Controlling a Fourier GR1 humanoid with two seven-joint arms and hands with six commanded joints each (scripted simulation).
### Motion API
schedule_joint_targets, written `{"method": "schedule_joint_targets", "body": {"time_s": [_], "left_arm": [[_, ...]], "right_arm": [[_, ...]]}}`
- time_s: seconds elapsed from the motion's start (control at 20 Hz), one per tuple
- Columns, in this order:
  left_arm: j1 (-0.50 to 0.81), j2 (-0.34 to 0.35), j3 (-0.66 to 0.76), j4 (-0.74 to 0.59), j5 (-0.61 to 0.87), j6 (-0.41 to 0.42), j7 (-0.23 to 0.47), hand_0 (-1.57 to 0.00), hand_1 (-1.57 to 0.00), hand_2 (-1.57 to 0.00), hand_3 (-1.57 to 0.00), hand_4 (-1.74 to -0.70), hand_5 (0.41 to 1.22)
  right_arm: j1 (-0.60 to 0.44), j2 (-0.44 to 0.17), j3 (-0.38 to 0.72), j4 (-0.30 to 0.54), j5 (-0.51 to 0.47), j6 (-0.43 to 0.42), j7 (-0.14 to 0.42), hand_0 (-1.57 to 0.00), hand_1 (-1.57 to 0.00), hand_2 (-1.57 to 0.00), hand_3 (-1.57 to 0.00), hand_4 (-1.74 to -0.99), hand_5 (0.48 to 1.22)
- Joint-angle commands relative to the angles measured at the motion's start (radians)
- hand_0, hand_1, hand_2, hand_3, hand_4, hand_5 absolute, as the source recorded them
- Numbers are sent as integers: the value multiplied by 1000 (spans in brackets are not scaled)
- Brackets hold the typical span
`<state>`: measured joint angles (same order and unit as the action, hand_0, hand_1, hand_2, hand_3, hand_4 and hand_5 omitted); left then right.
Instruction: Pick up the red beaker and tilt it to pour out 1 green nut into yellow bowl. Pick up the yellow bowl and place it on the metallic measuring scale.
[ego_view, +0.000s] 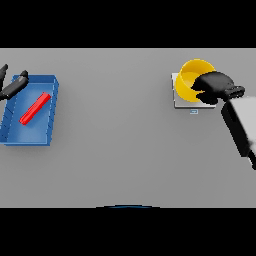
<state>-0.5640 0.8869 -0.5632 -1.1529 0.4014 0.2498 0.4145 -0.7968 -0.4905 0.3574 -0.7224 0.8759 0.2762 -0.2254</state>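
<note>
So my right robot hand (214, 86) is curled over the near-right rim of the bowl (192, 75), and the bowl sits on top of the scale (181, 102) at the far right of the surface (125, 150). It reads to me as a grip on the rim wall, thumb side toward the middle, though I can't see whether the bowl is fully resting on the plate or just held above it. My guess is the bowl is light, stiff and a bit slick, so a rim pinch is the sensible hold, and it shouldn't need much squeeze. It's round, so no real long axis; its mouth faces up at me and it looks level. I can't make out a nut inside. Over on the far left, my left robot hand (14, 84) hangs with fingers straight over the corner of a blue tray (50, 100), holding nothing. In the tray lies a red thing (35, 108), presumably the beaker, on its side, long axis running diagonally from near-left to far-right. Can't tell which end is the mouth.
</note>
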Motion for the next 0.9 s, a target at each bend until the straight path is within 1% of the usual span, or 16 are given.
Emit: {"method": "schedule_joint_targets", "body": {"time_s": [0.0,0.05,0.1,0.15,0.2,0.3,0.35,0.45,0.5,0.55,0.6,0.65,0.7,0.75,0.8,0.85], "left_arm": [[8,6,1,-4,1,3,1,1,1,1,1,-727,715],[13,5,5,-6,8,0,-3,1,1,1,1,-729,717],[3,-1,4,4,7,-1,2,1,1,1,1,-730,720],[8,-7,2,2,7,1,2,1,1,1,1,-732,723],[5,-4,6,0,10,3,2,1,1,1,1,-733,728],[-1,-9,3,5,7,-1,1,1,1,1,1,-729,723],[3,-1,3,3,5,-2,-5,1,1,1,1,-727,717],[-2,-10,3,15,4,2,4,1,1,1,1,-724,708],[-3,-6,6,14,5,2,4,1,1,1,1,-723,705],[-1,-12,3,8,2,8,-3,1,1,1,1,-722,703],[4,-11,0,-3,5,10,5,1,1,1,1,-722,700],[-5,-21,1,4,4,12,4,1,1,1,1,-722,699],[-3,-11,7,2,7,10,-2,1,1,1,1,-722,697],[3,-10,2,0,4,12,2,1,1,1,1,-719,696],[5,-10,3,-3,3,17,1,1,1,1,1,-720,694],[9,-5,3,-6,3,15,-1,1,1,1,1,-720,693]], "right_arm": [[12,-5,-1,-19,-1,9,6,-1397,-1571,-1385,-1363,-1741,1221],[12,-6,-5,-22,-6,23,6,-1332,-1459,-1423,-1198,-1741,1221],[11,-1,-10,-17,-7,21,0,-1128,-1322,-1330,-1057,-1701,1221],[17,-5,-16,-20,-15,33,-5,-902,-1150,-1186,-937,-1660,1143],[24,-9,-24,-32,-29,55,7,-721,-980,-1042,-833,-1619,1072],[14,-1,-19,-19,-21,66,31,-461,-703,-799,-669,-1563,971],[7,-1,-19,-15,-21,70,27,-369,-582,-693,-613,-1539,933],[-6,-7,-6,6,-5,61,-1,-236,-380,-519,-525,-1501,877],[1,-13,2,3,-1,57,-21,-188,-304,-446,-490,-1485,859],[-4,-7,5,7,3,56,-16,-150,-243,-375,-449,-1469,842],[4,-11,7,-9,0,71,-13,-120,-194,-311,-411,-1456,827],[-1,-7,6,3,1,73,-3,-96,-155,-251,-378,-1442,814],[-2,-8,4,9,0,81,7,-77,-124,-202,-352,-1431,799],[1,-5,1,7,-2,83,17,-61,-99,-161,-323,-1422,785],[3,-12,0,3,-5,91,10,-49,-79,-129,-297,-1412,771],[9,-15,1,-6,-4,93,18,-39,-63,-103,-272,-1410,759]]}}
